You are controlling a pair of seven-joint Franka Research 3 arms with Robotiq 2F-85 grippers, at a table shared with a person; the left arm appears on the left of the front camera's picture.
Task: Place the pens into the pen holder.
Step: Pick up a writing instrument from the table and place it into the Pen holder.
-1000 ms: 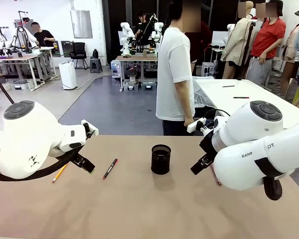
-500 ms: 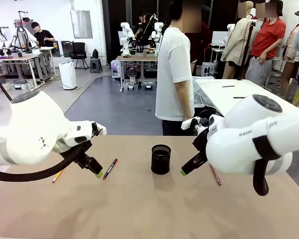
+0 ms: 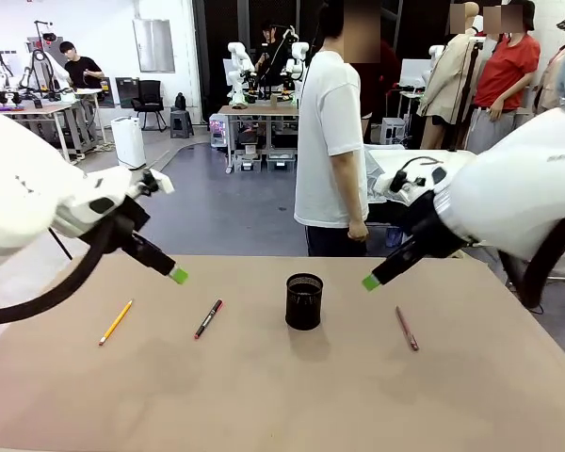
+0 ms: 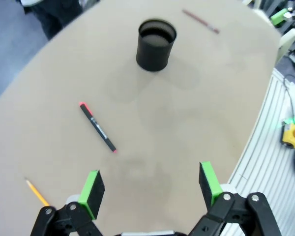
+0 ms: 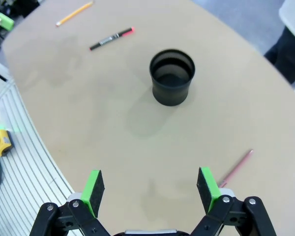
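Lying on the desk (image 3: 264,395), three pens (image 3: 208,319) sat outside the pen holder (image 3: 304,301); left claw (image 4: 150,184) and right claw (image 5: 150,189) hung released.

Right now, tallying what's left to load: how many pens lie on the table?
3: yellow pencil at the robot's far left, dark red-tipped pen left of the pen holder, reddish-brown pen right of it. Holder looks empty.

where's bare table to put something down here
The whole near strip of the tan table, in front of the black mesh cup, is bare. So is the gap between the cup and the reddish-brown pen. The left is busier: yellow pencil and dark red-tipped pen lie there.
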